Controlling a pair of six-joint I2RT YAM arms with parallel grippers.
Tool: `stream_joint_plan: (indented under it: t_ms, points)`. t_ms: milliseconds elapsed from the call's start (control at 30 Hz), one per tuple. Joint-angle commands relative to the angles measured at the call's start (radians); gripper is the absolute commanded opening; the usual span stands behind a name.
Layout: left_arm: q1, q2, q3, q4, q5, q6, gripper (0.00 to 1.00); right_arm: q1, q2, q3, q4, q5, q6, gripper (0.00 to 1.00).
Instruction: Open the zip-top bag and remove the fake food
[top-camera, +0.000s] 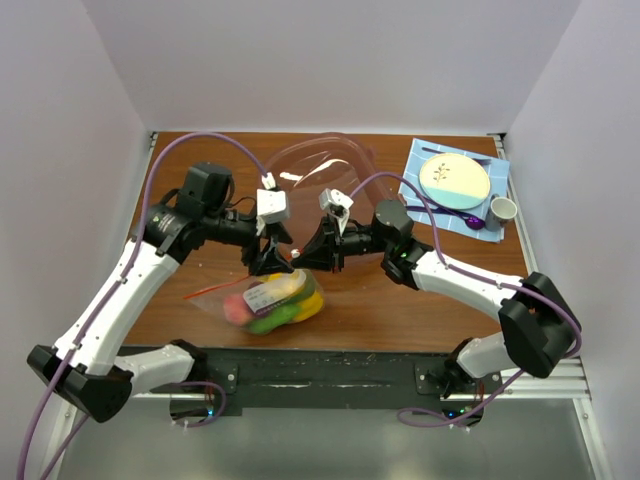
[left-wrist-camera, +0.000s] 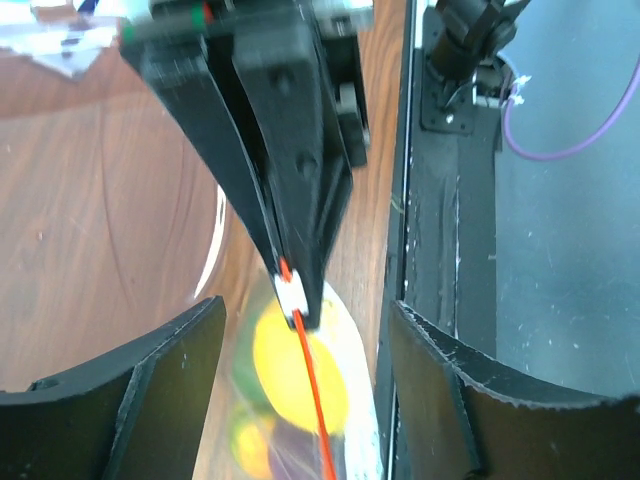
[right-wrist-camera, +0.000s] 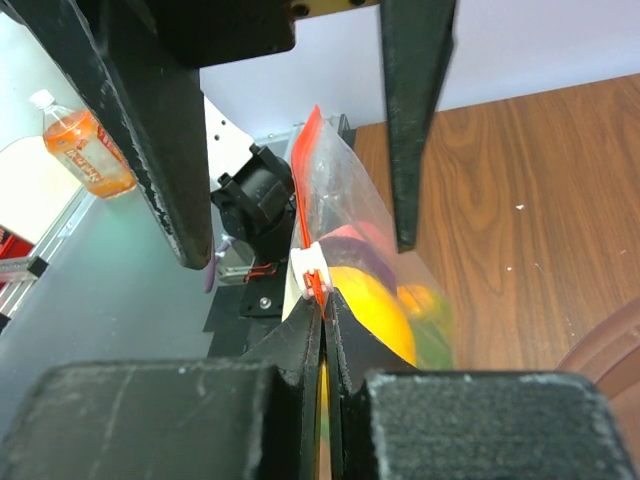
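Your right gripper (right-wrist-camera: 325, 300) is clamped on the orange-red zip strip (left-wrist-camera: 316, 400) of the zip-top bag (top-camera: 262, 300), right at the white slider (right-wrist-camera: 308, 265). Your left gripper (top-camera: 268, 260) stands wide apart, straddling the same edge of the bag without touching it. The bag sits on the counter (top-camera: 400, 300) near its front edge, between the two arms, with the fake food (top-camera: 300, 300) inside and the mouth looking shut.

Watch these risks:
- With only one gripper holding, a pull from the right would likely drag or lift the whole bag instead of parting the zip.
- The loaded bag is heavy for a thin strip, so it could slip out of the grip.
- Your left fingers (left-wrist-camera: 150, 380) bracket the right fingertips closely, so closing them carelessly may pinch the other gripper rather than the plastic.
- The clear bowl (top-camera: 330, 165) stands just behind both wrists, so a wide swing could knock it.

Count: one bag, one slider, one bowl, two grippers. On the blue mat (top-camera: 415, 165) there is one plate (top-camera: 455, 178), one cup (top-camera: 503, 209) and one purple spoon (top-camera: 470, 222). Yellow, pink and green pieces show through the bag, but you cannot count them exactly
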Motion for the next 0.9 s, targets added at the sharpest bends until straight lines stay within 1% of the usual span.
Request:
stream_joint_plan:
  t_ms: [0, 133, 200, 233, 267, 333, 367, 400, 467, 633, 700, 733, 767, 867]
  points:
    - [-0.006, 0.037, 0.053, 0.059, 0.067, -0.041, 0.71, 0.0, -0.023, 0.061, 0.01, -0.024, 0.006, 0.0]
    - [-0.007, 0.044, 0.046, 0.073, 0.068, -0.05, 0.66, 0.0, -0.032, 0.063, -0.007, -0.021, -0.011, 0.0]
    - [-0.007, 0.043, 0.041, 0.073, 0.064, -0.047, 0.59, 0.0, -0.032, 0.069, -0.022, -0.021, -0.017, 0.0]
    - [-0.007, 0.041, 0.039, 0.072, 0.061, -0.047, 0.56, 0.001, -0.032, 0.07, -0.027, -0.021, -0.023, 0.0]
    - [-0.007, 0.043, 0.039, 0.069, 0.05, -0.042, 0.49, 0.0, -0.033, 0.075, -0.038, -0.021, -0.029, 0.0]
    - [-0.007, 0.038, 0.039, 0.068, 0.041, -0.041, 0.41, 0.0, -0.033, 0.079, -0.045, -0.022, -0.032, 0.0]
    - [-0.007, 0.04, 0.042, 0.068, 0.038, -0.042, 0.34, 0.0, -0.033, 0.081, -0.045, -0.022, -0.032, 0.0]
    - [-0.006, 0.041, 0.044, 0.068, 0.041, -0.044, 0.31, 0.0, -0.03, 0.082, -0.045, -0.021, -0.032, 0.0]
    - [-0.007, 0.047, 0.05, 0.065, 0.044, -0.045, 0.27, 0.0, -0.03, 0.09, -0.05, -0.022, -0.035, 0.0]
    - [-0.007, 0.052, 0.046, 0.047, 0.056, -0.035, 0.28, 0.001, -0.038, 0.105, -0.093, -0.018, -0.068, 0.0]
    - [-0.006, 0.047, 0.047, 0.041, 0.052, -0.026, 0.26, -0.002, -0.043, 0.113, -0.12, -0.009, -0.083, 0.0]
    - [-0.007, 0.044, 0.047, 0.033, 0.052, -0.022, 0.22, 0.0, -0.046, 0.115, -0.127, -0.007, -0.092, 0.0]
    - [-0.007, 0.044, 0.047, 0.03, 0.049, -0.018, 0.12, 0.0, -0.046, 0.118, -0.133, -0.007, -0.095, 0.0]
    - [-0.007, 0.032, 0.047, 0.026, 0.027, -0.013, 0.0, -0.002, -0.044, 0.127, -0.144, -0.006, -0.1, 0.0]
